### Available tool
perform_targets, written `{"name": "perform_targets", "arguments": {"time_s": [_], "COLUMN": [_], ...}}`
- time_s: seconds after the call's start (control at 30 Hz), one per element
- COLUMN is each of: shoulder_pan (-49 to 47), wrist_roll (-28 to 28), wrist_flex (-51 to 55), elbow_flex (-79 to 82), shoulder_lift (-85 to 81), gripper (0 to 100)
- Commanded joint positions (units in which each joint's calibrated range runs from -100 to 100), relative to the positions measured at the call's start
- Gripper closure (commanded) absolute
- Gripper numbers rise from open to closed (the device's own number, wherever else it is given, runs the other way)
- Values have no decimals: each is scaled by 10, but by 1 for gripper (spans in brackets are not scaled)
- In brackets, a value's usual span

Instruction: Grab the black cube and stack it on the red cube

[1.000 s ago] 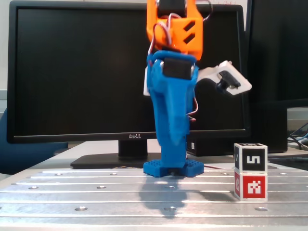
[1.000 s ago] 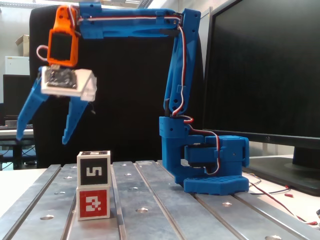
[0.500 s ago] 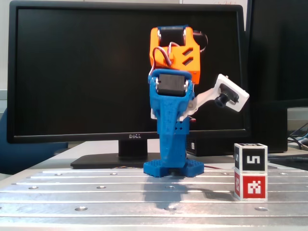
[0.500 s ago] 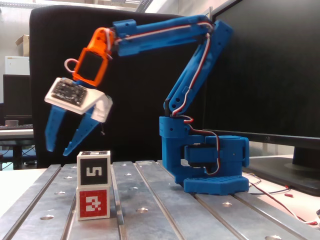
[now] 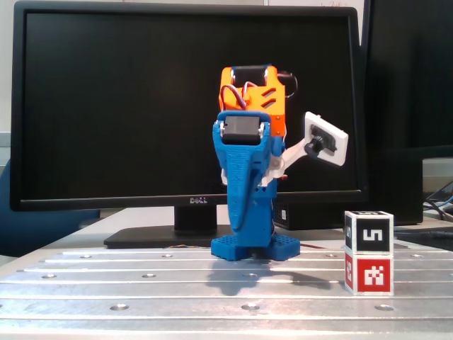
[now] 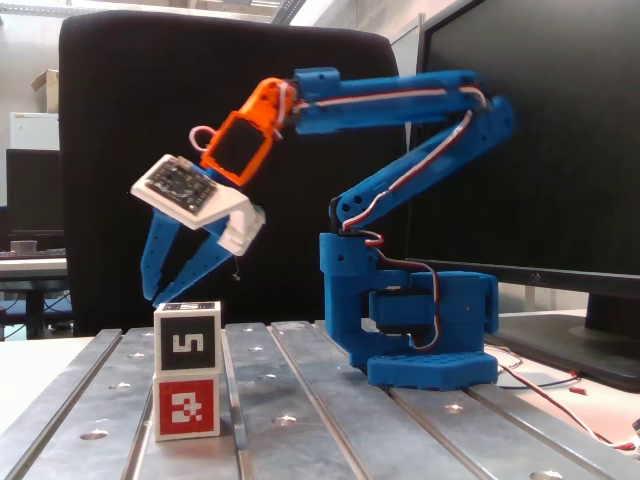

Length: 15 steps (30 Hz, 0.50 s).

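The black cube [image 5: 368,232] sits squarely on top of the red cube [image 5: 368,274] at the right of the metal table; both also show in the other fixed view, black cube [image 6: 187,341] on red cube [image 6: 187,405]. My gripper [image 6: 172,293] hangs open and empty, fingers spread and pointing down, with its tips at about the height of the black cube's top. In the front fixed view the arm [image 5: 244,177] stands at the middle, well left of the stack, so the gripper is off to the side and touches neither cube.
The slotted aluminium table [image 5: 141,283] carries the arm's blue base [image 6: 430,365]. A Dell monitor [image 5: 106,106] stands behind the arm. A black chair back [image 6: 120,100] and loose wires [image 6: 560,400] are nearby.
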Motion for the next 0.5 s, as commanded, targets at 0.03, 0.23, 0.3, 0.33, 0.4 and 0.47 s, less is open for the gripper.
{"name": "perform_targets", "arguments": {"time_s": [0.03,0.23,0.3,0.33,0.4,0.47], "shoulder_pan": [11,11,11,11,9,6], "wrist_roll": [-2,-2,-2,-2,-2,0], "wrist_flex": [-6,11,21,27,41,58], "elbow_flex": [55,134,155,164,179,189], "shoulder_lift": [-113,-248,-287,-305,-337,-364], "gripper": [99,99,99,99,99,99]}}
